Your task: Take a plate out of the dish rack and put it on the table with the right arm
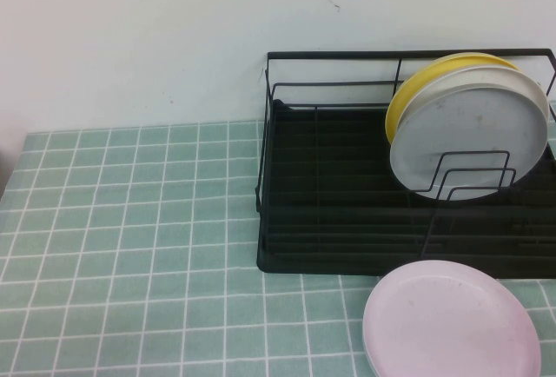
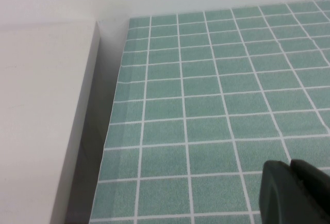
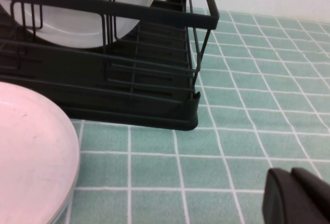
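Observation:
The pale pink plate point(image 1: 452, 320) lies flat on the green tiled table point(image 1: 130, 247) just in front of the black wire dish rack point(image 1: 347, 212). It also shows in the right wrist view point(image 3: 31, 152), with the rack point(image 3: 144, 79) behind it. My right gripper point(image 3: 291, 175) is shut and empty, off the plate's side over bare tiles. My left gripper point(image 2: 289, 166) is shut and empty over tiles near the table's edge. Neither arm shows in the high view.
A grey-white plate point(image 1: 473, 134) and a yellow plate point(image 1: 408, 90) behind it stand upright in the rack's right end. A white wall runs behind the table. A white panel point(image 2: 41, 121) borders the table's edge by the left gripper.

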